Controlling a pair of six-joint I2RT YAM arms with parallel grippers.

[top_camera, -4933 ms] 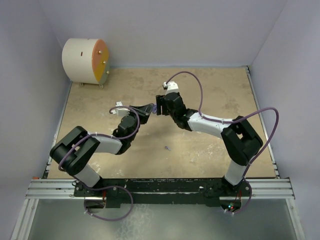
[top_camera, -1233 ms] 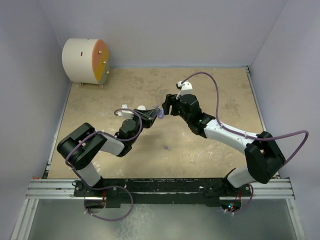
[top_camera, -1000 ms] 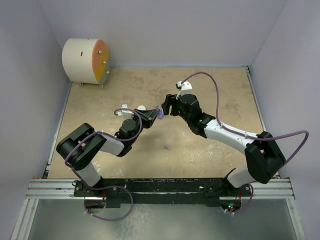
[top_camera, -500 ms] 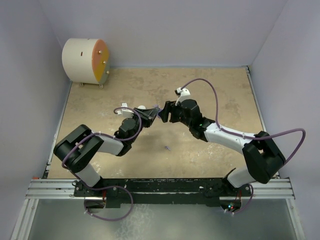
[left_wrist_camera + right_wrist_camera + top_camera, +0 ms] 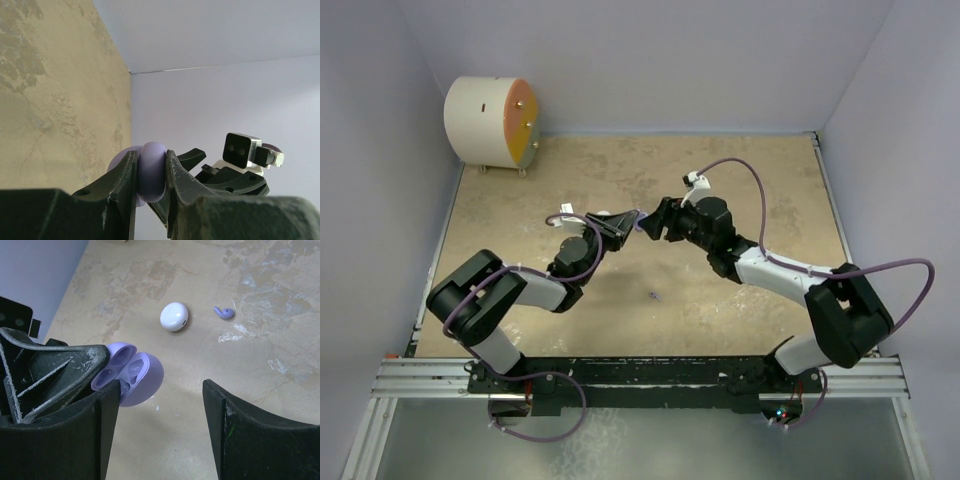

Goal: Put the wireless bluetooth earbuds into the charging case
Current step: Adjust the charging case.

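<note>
The tan, mottled table [image 5: 750, 180] carried a white drum with an orange end face [image 5: 490, 122] in its far left corner, well apart from the work. Over the last second the right arm had risen and swung in toward the left arm, so the two wrists now met nose to nose over the middle of the table. The left gripper [image 5: 150, 165] had not changed: its fingers stayed pinched tight on the lilac, pebble-shaped charging case [image 5: 140, 372], held clear of the table with the lid hinged open and the two wells turned toward the right arm. The upper, more exposed well was empty; whether anything sat in the other could not be made out. The right gripper [image 5: 159, 390] stood wide apart and empty, its jaws a little narrower than a second ago, just short of the case. A closed white round case [image 5: 174, 316] lay on the table beyond, and near it a single lilac stemmed earbud [image 5: 224, 313] lay loose. With no bud in the right fingers, the approach probably served to steady or adjust the case; that bud was not yet seated.
</note>
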